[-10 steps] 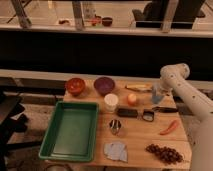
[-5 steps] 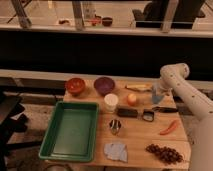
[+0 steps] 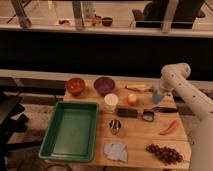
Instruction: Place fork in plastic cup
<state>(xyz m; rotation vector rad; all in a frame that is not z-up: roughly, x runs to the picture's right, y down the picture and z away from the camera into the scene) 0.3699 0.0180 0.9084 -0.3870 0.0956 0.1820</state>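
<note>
The camera view is showing the claw (image 3: 161,90) hanging at the tabletop's (image 3: 145,135) far right edge, right by the plastic cup (image 3: 157,93); its state I cannot tell. No fork is plainly showing. A careless descent is risking tipping that light cup or knocking the banana (image 3: 138,88) beside it.

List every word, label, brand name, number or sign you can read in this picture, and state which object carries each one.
None can be read.
The white cup, green tray, purple bowl and red bowl show plain surfaces with no markings.
The small black box may carry print, but it is too blurred to tell.
The gripper, at the plastic cup near the table's right rear, and the white arm show no legible lettering.
</note>
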